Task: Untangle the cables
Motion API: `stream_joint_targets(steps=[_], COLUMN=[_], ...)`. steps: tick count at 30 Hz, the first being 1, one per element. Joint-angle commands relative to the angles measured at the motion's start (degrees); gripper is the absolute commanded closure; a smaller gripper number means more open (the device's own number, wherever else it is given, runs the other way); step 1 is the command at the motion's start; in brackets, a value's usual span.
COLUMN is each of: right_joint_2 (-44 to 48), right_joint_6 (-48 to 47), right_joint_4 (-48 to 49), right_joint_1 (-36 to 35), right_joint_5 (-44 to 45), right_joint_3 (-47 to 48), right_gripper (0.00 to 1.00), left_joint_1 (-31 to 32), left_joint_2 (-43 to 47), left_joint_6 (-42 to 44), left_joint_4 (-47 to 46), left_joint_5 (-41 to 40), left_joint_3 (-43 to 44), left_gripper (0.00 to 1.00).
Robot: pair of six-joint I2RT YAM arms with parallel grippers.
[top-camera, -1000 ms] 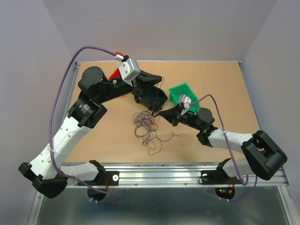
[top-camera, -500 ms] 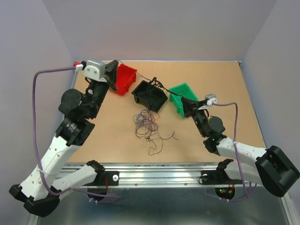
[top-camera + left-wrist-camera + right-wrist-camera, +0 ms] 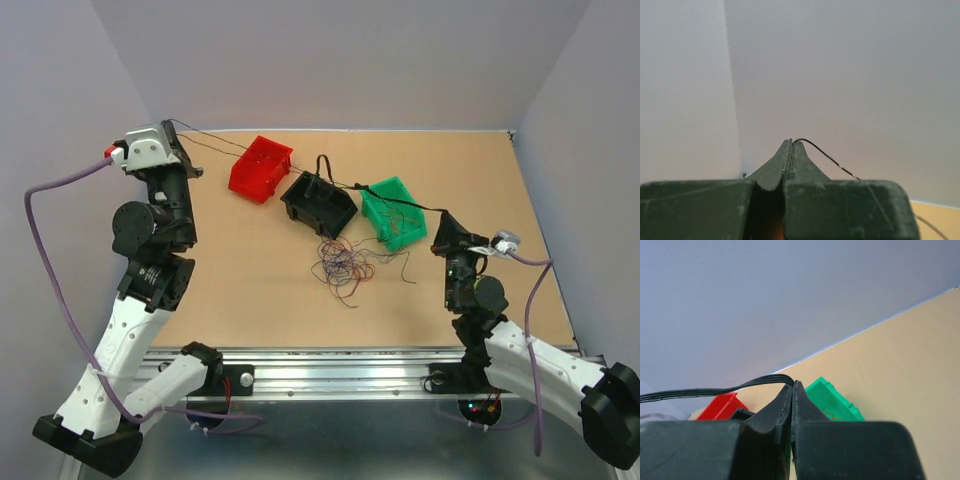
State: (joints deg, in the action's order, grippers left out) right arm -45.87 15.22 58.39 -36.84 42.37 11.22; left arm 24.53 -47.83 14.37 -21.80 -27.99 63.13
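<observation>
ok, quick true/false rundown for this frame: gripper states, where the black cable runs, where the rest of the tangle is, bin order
1. Both the left gripper and the right gripper are shut on the black cable. True.
2. The black cable lies coiled on the table between the arms. False: it spans from one gripper to the other, passing across the bins.
3. The tangle of coloured wires sits inside the green bin. False: it lies on the table, on the near side of the black bin and the green bin.
4. In the top view the bins run red bin, black, green from left to right. True.
</observation>
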Motion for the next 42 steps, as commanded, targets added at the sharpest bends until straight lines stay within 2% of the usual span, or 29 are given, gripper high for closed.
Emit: stream_joint_targets(steps=[1,6,11,13,16,20,22,24,27,29,34,36,37,38,39,42], right_joint_2=[5.7,15.0,16.8,16.1,12.7,5.1,3.0,-0.5,-6.0,-8.1,-12.5,-13.5,-13.5,-13.4,-12.6,-8.7], right_joint_6=[-0.6,-2.7,-2.7,-2.7,-2.6,-3.4,-3.8,-4.6,-6.0,-7.0,-8.0,-5.9,-4.1,-1.1,-0.2,2.5], right_joint_4=[-1.0,-3.3,-6.1,-6.2,-6.7,-7.9,-7.9,-7.8,-8.2,-9.4,-15.4,-18.6,-20.0,-21.2,-22.3,-23.0], right_joint_1=[0.4,0.3,0.4,0.4,0.4,0.4,0.3,0.3,0.4,0.4,0.3,0.4,0.4,0.3,0.4,0.9], right_joint_5=[10.6,11.9,9.5,7.3,3.3,-3.1,-7.2,-15.8,-25.3,-31.1,-37.2,-32.3,-27.5,-17.8,-13.5,-0.2], right_joint_3=[-3.3,-5.2,-4.8,-4.1,-2.1,1.1,2.2,4.2,7.3,9.5,14.2,15.5,16.5,16.5,16.2,13.7], right_gripper=[0.99,0.99,0.99,0.99,0.99,0.99,0.99,0.99,0.99,0.99,0.99,0.99,0.99,0.99,0.99,0.99], left_joint_1=[-4.0,-9.4,-9.5,-9.5,-9.5,-9.6,-9.5,-9.5,-9.4,-9.4,-9.5,-9.4,-9.4,-9.5,-9.5,-10.0], left_joint_2=[0.7,2.2,1.8,2.0,0.6,-5.1,-6.2,-8.0,-11.1,-13.1,-14.6,-15.9,-16.4,-17.1,-18.5,-18.0], left_joint_6=[1.5,-1.5,-2.9,-4.0,-5.0,-7.0,-7.9,-11.3,-16.1,-17.1,-17.2,-15.3,-14.3,-12.4,-11.5,-4.6], left_joint_4=[-9.7,-10.6,-9.7,-9.5,-8.3,-4.4,-4.5,-5.4,-5.8,-5.6,-5.5,-4.5,-2.4,-1.1,0.1,-2.7], left_joint_5=[-6.7,-3.0,-0.2,8.0,17.9,20.2,27.7,36.5,40.9,41.0,37.8,34.4,28.6,24.0,14.5,0.9], left_joint_3=[0.3,-1.1,-1.2,-2.0,-2.5,3.0,3.8,4.8,8.6,11.4,14.7,18.4,20.4,22.9,27.9,32.6], left_gripper=[1.0,1.0,1.0,1.0,1.0,1.0,1.0,1.0,1.0,1.0,1.0,1.0,1.0,1.0,1.0,1.0])
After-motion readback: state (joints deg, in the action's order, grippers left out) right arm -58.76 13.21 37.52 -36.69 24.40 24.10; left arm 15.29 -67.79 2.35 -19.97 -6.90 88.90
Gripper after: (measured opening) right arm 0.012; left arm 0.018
